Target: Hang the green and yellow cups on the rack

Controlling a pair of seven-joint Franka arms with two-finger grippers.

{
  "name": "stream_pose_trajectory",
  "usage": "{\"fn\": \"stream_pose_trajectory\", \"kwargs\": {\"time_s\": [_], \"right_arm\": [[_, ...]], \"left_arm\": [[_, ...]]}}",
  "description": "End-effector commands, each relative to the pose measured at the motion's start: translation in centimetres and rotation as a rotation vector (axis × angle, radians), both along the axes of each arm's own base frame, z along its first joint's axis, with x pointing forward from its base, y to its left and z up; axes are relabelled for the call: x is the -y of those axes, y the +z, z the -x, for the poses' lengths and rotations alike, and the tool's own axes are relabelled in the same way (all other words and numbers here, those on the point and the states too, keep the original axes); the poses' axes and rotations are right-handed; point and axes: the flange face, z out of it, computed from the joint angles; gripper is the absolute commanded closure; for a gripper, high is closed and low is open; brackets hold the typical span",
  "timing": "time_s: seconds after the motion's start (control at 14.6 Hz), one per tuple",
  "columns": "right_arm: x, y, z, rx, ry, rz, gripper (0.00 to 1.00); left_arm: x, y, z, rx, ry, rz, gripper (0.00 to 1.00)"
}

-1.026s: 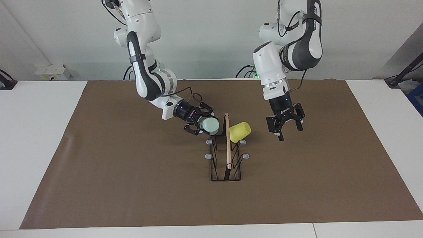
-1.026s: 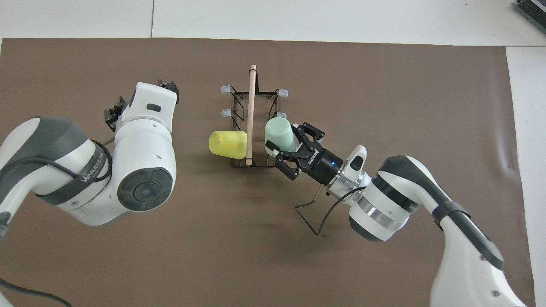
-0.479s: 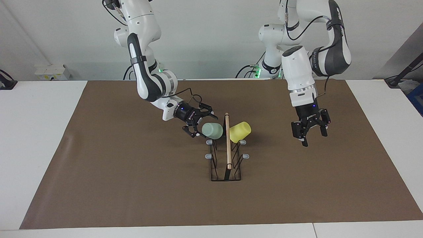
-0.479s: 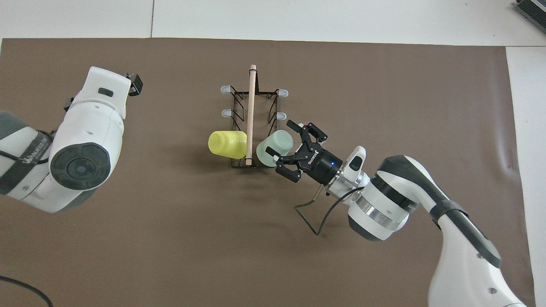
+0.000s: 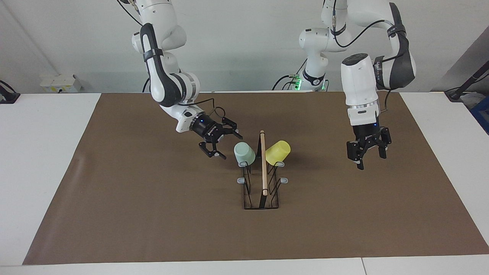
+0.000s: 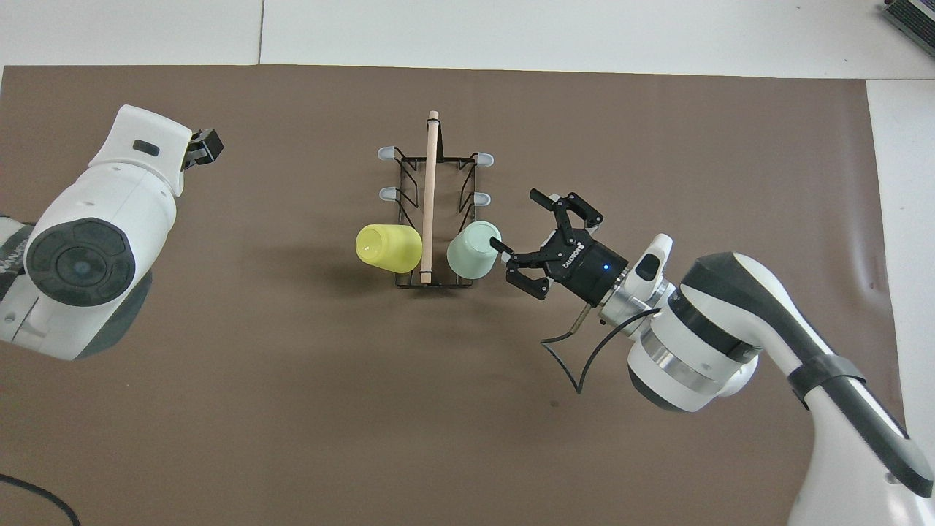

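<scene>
The right gripper point(image 5: 221, 143) point(image 6: 539, 237) hangs over the brown mat point(image 5: 153, 214) point(image 6: 292, 409) just beside the green cup point(image 5: 244, 152) point(image 6: 472, 250), its fingers spread wide and holding nothing (a narrow gap shows between the fingertips and the cup in the facing view). In the overhead view it sits at about 3 o'clock from that cup. The left gripper point(image 5: 369, 154) point(image 6: 199, 150) points down over bare mat toward the left arm's end of the desk point(image 5: 46, 160) point(image 6: 584, 33), well apart from the rack point(image 5: 263, 179) point(image 6: 431, 212); its fingers are parted and empty.

Both cups sit upside down and tilted on the rack's pegs nearest the robots, one on each side of the wooden rod point(image 5: 263, 162) point(image 6: 429, 197): the green cup on the right arm's side, the yellow cup point(image 5: 278, 152) point(image 6: 388, 248) on the left arm's side, at 9 o'clock from the green one in the overhead view. The four remaining grey-tipped pegs are bare. Nothing stands between either gripper and the rack.
</scene>
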Motion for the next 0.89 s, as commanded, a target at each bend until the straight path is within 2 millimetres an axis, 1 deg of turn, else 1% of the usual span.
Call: {"fn": "stream_pose_trajectory", "kwargs": {"time_s": [0.0,0.07,0.34,0.41,0.55,0.68,0.82], "right_arm": [[5.0,0.5,-1.8,0.063,0.041,0.167,0.0],[6.5,0.9,-2.5,0.087,0.069,0.229,0.0],[12.7,3.1,-5.4,0.147,0.193,0.512,0.0],[13.6,3.7,-6.0,0.156,0.23,0.574,0.0],[15.7,5.5,-7.3,0.172,0.285,0.7,0.0],[16.7,6.4,-7.9,0.126,0.32,0.786,0.0],[17.0,6.9,-8.0,0.031,0.321,0.834,0.0]], "left_arm": [[-0.7,0.5,0.0,-0.02,-0.033,0.012,0.0],[-1.4,0.7,-0.1,-0.031,-0.035,0.019,0.0],[-1.7,1.5,-0.1,-0.074,-0.064,0.04,0.0],[-1.7,1.5,-0.1,-0.089,-0.068,0.039,0.0],[-1.9,2.3,-0.4,-0.114,-0.09,0.026,0.0],[-2.2,3.3,-0.7,-0.166,-0.123,0.042,0.0],[-2.5,4.1,-0.7,-0.236,-0.19,0.055,0.0]]}}
